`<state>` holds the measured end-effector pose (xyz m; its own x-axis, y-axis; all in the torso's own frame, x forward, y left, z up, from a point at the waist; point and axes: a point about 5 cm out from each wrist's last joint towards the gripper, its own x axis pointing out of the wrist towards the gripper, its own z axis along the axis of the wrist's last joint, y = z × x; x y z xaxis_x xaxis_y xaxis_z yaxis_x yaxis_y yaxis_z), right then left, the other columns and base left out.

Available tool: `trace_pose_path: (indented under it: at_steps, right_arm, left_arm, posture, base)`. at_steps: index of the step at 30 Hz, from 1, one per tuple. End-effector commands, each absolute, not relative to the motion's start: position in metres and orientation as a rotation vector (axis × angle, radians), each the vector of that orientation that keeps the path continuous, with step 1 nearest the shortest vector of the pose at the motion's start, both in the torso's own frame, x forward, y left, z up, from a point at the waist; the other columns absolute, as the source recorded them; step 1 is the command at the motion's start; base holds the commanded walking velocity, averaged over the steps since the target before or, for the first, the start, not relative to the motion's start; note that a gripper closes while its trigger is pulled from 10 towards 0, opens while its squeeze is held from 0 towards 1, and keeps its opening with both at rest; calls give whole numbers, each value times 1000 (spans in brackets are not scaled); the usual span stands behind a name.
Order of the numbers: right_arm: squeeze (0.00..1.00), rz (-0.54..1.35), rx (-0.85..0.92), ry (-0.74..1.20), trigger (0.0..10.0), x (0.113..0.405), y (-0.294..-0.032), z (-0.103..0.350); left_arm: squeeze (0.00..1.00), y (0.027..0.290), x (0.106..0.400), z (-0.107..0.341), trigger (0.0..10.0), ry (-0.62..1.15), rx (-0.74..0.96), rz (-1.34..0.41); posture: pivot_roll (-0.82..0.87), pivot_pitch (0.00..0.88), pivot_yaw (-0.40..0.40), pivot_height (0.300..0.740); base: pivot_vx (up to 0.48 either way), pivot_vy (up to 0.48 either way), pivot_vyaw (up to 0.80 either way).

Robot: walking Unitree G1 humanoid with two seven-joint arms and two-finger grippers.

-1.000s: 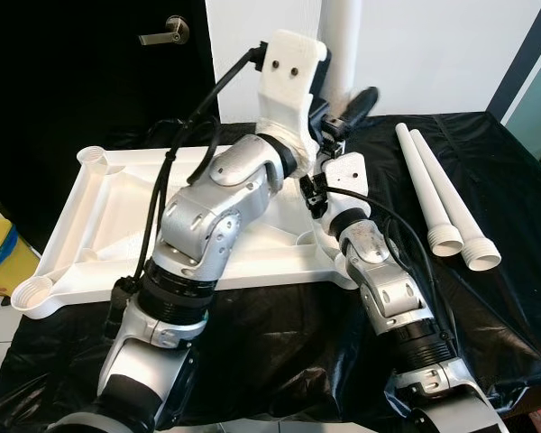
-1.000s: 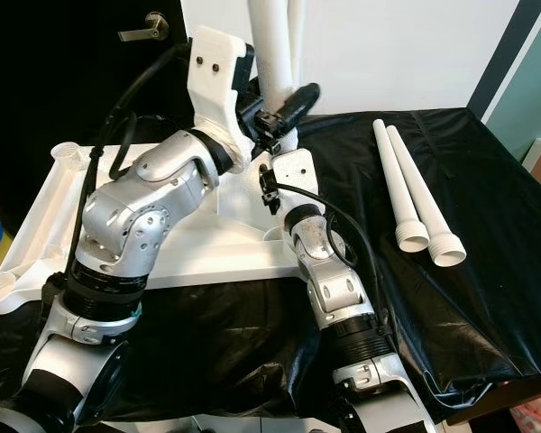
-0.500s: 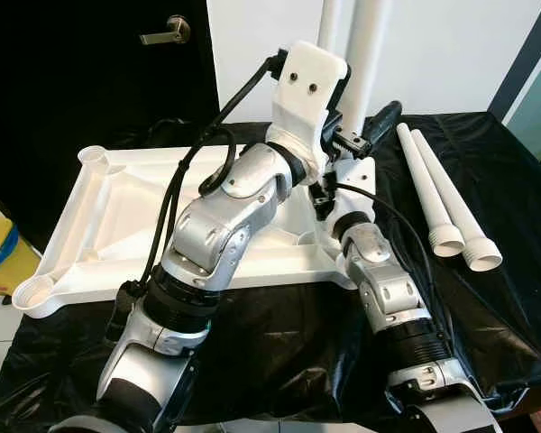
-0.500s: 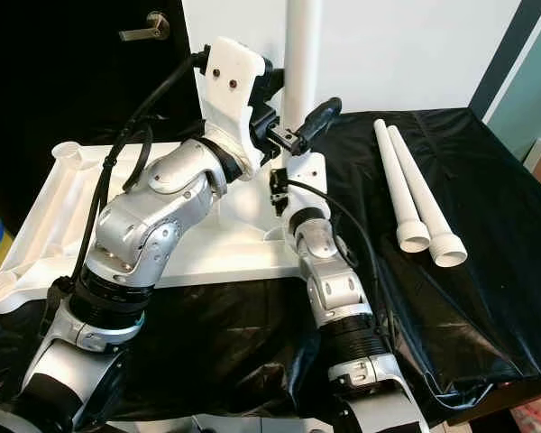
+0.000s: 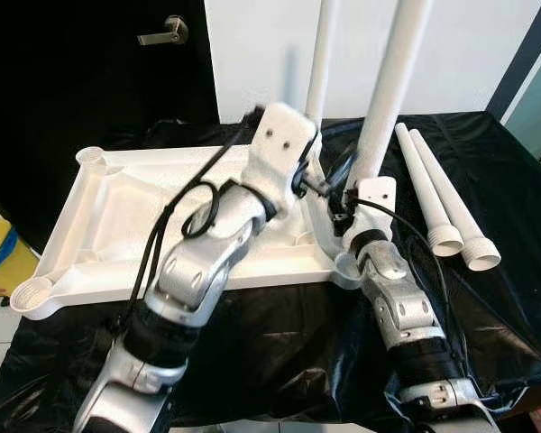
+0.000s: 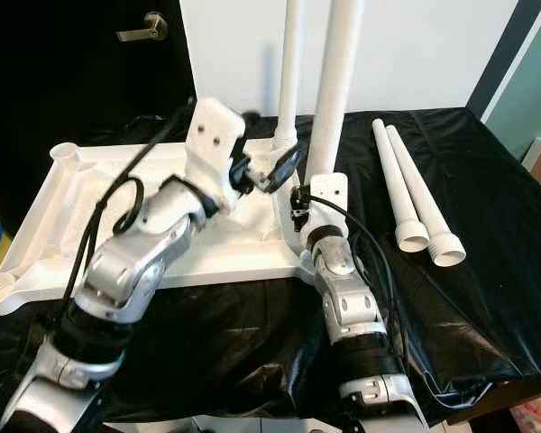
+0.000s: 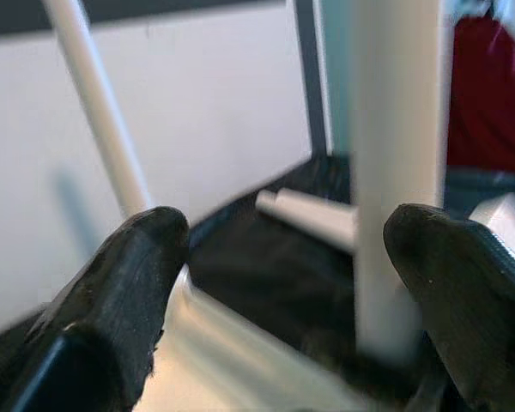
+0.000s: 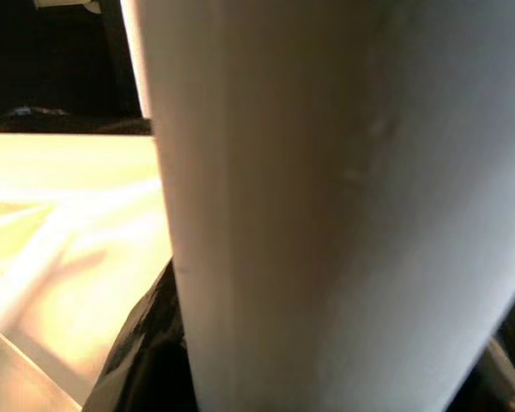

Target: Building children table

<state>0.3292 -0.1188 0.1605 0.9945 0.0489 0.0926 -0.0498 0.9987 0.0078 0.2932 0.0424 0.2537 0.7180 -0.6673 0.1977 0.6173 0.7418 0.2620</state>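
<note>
Tabletop, white moulded plastic and turned underside up (image 5: 99, 216), lies across the desk draped in black plastic sheet (image 5: 505, 180), filling the middle and the nine o'clock side of the head view, with open round leg sockets at its corners. Two tapered white plastic legs now stand up from its three o'clock end: a thin-looking one at the far corner (image 5: 319, 63) and a thicker one at the near corner (image 5: 392, 90). Two more loose white legs (image 5: 446, 194) lie side by side on the black sheet toward three o'clock, well apart from the tabletop.

Compared with a second ago, the left arm has dropped from its raised pose and the near leg now leans toward three o'clock, its foot down at the corner socket. I judge that leg is being seated or screwed home, which would leave the two sockets at the nine o'clock end to fill from the loose pair.

The right gripper (image 5: 365, 185) sits at the base of the near leg; its wrist view has the white shaft pressed close with black pads at either side, so the jaws look clamped on it, though the picture is too close to be sure. The left gripper (image 7: 292, 249) has its jaws apart, with the near leg standing beyond them beside one fingertip (image 7: 451, 257).
</note>
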Motion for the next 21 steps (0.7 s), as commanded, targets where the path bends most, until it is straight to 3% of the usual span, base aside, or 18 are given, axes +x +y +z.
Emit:
trace_pose_path:
  at_steps: [1,21]
  right_arm:
    - [0,47,12,-100,10000,328,-120,163]
    - [0,74,-22,-43,10000,309,-124,141]
  left_arm:
    - [0,42,292,256,10000,-309,194,-714]
    - [0,55,270,186,10000,-113,316,-768]
  posture:
    - [-15,17,-11,740]
    - [-10,23,-9,740]
  base:
    - [0,0,0]
    - [0,0,0]
